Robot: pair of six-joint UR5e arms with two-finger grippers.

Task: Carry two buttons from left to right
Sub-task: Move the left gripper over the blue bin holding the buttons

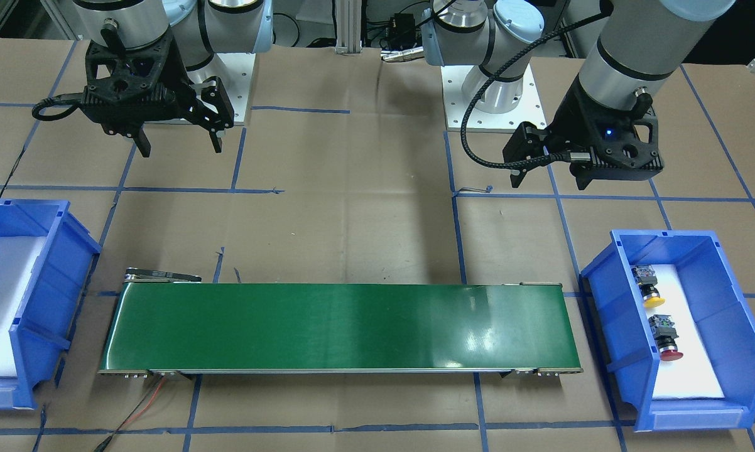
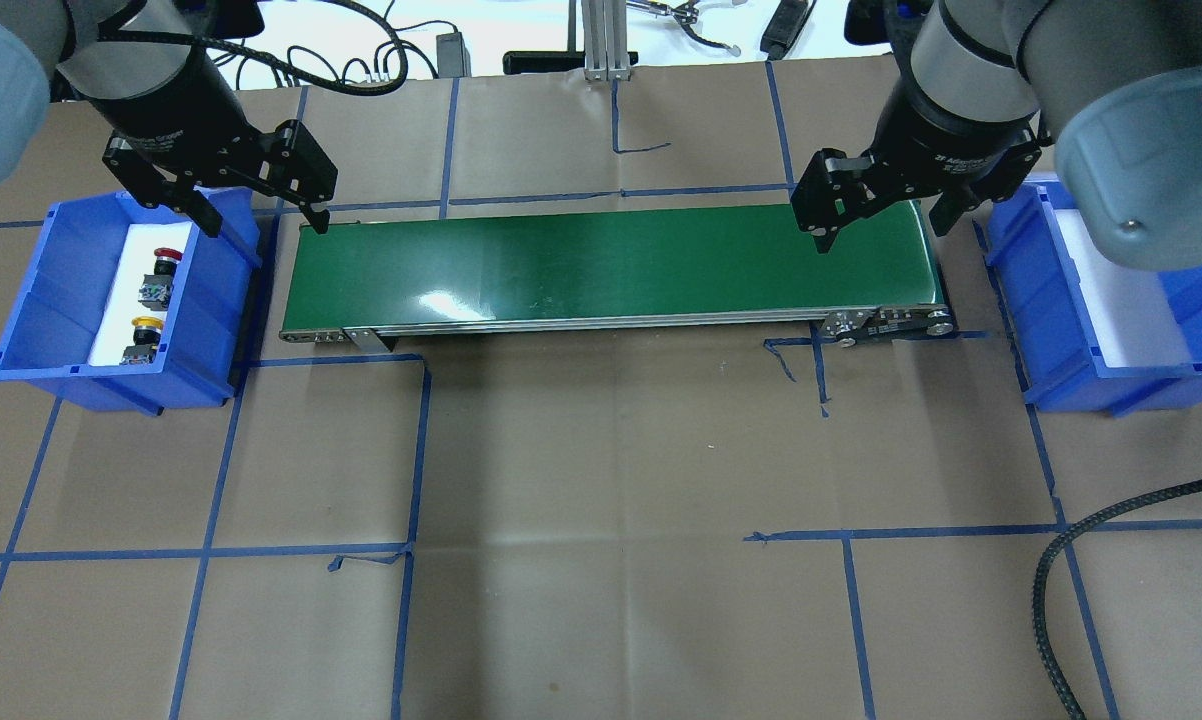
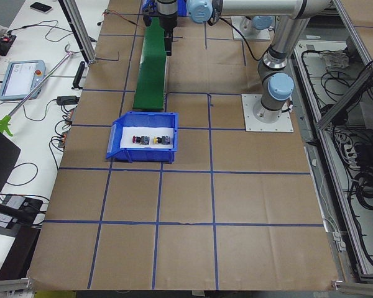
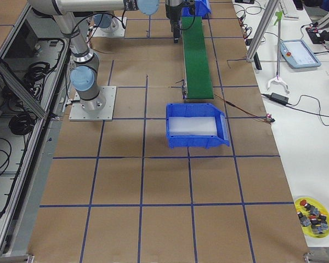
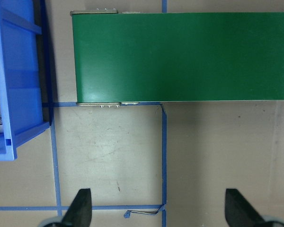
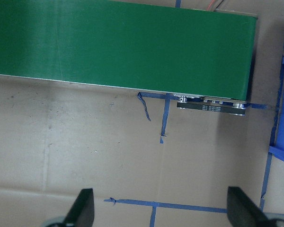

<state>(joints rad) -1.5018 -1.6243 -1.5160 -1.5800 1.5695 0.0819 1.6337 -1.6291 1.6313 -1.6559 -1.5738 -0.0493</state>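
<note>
Two buttons lie on white foam inside the blue bin (image 2: 31, 300) on my left: the red-capped button (image 2: 164, 262) (image 1: 666, 342) and the yellow-capped button (image 2: 144, 330) (image 1: 652, 295). My left gripper (image 2: 261, 220) (image 1: 550, 182) hangs open and empty above the table, beside that bin and the left end of the green conveyor (image 2: 611, 265). Over the table in front of the belt's right end, my right gripper (image 2: 881, 225) (image 1: 179, 147) is open and empty too. In the left wrist view the left gripper (image 5: 159, 210) looks down on bare table in front of the belt. The right gripper (image 6: 161, 210) sees the same.
A second blue bin (image 2: 1041, 290) (image 4: 197, 137) with white foam and no parts stands on my right, past the conveyor's end. Brown paper with blue tape lines covers the table. A black cable (image 2: 1081, 560) lies at the front right. Beyond the table, a yellow plate (image 4: 312, 216) holds spare parts.
</note>
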